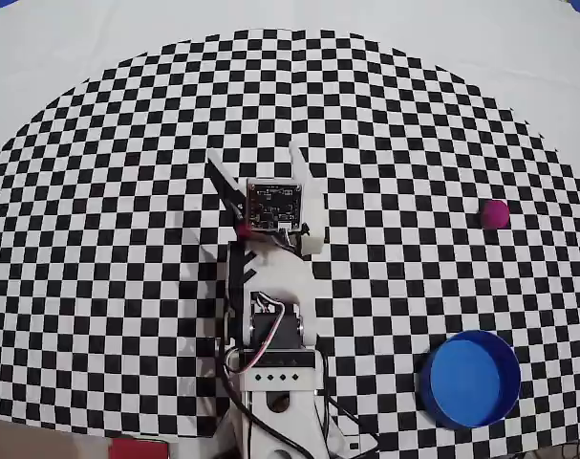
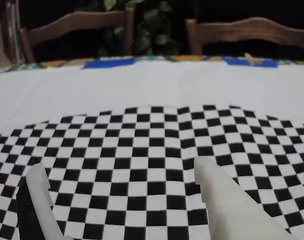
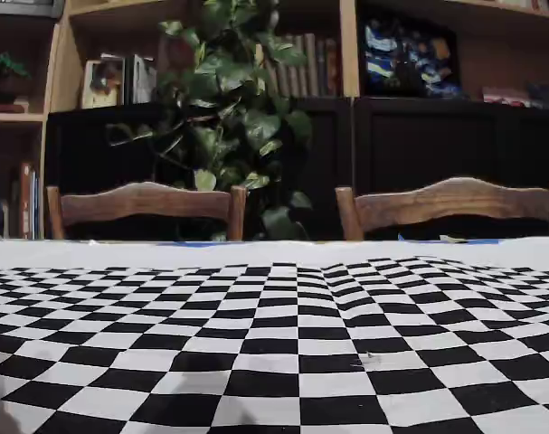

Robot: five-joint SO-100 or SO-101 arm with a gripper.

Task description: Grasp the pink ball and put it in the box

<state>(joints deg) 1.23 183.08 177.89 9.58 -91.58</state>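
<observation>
One small, smooth magenta-pink ball (image 1: 496,213) lies on the black-and-white checkered cloth of the table (image 1: 98,239). Taking the round bright blue bowl-like box (image 1: 470,378) as landmark, the ball sits well apart from it, straight toward the far edge of the checkered cloth in the overhead view, with bare squares between them. It looks light and evenly round, about two checker squares wide, with a matte sheen. Being a sphere on a flat cloth, it will likely roll at the lightest nudge and may squirt out of a pinch set off-centre; whether it is hard or soft I cannot tell. Best hold would be across its widest girth, with the jaws coming straight down over it. The white two-finger gripper (image 1: 261,161) hangs far from the box and the ball, its jaws spread wide and empty, as the wrist view (image 2: 116,172) confirms.
</observation>
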